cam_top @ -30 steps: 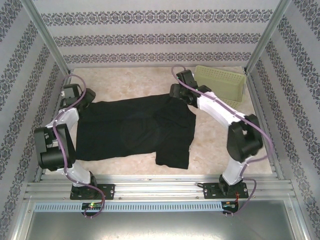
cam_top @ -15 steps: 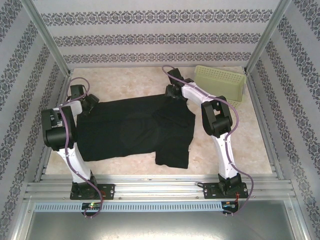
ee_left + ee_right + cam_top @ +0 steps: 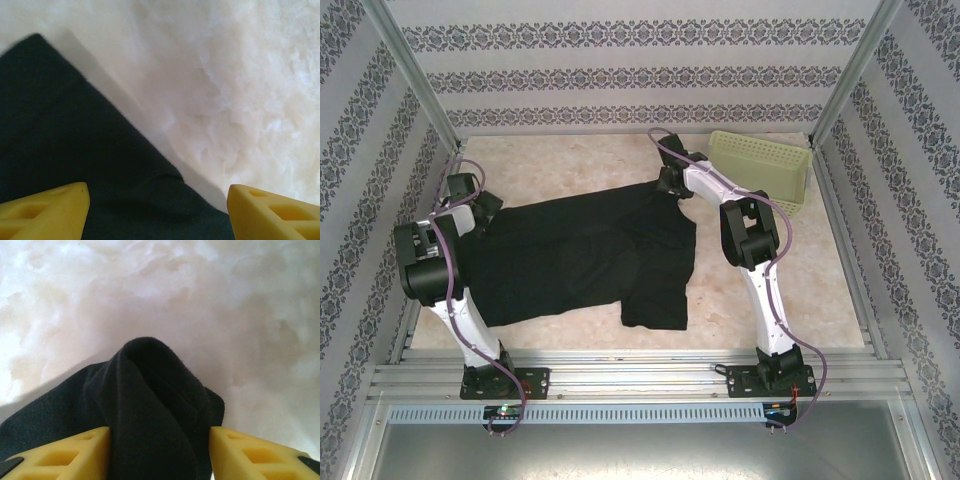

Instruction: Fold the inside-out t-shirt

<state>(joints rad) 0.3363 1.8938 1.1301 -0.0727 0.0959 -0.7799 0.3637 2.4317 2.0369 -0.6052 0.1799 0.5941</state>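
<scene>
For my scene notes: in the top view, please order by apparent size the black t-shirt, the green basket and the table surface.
1. table surface, largest
2. black t-shirt
3. green basket, smallest; it stands farther from the camera, yet the difference is clear.

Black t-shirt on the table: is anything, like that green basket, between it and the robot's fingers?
Nothing visible. The black soft-fabric t-shirt lies under the left fingers and bunches between the right fingers; the pale green perforated plastic basket sits apart, far right.
</scene>
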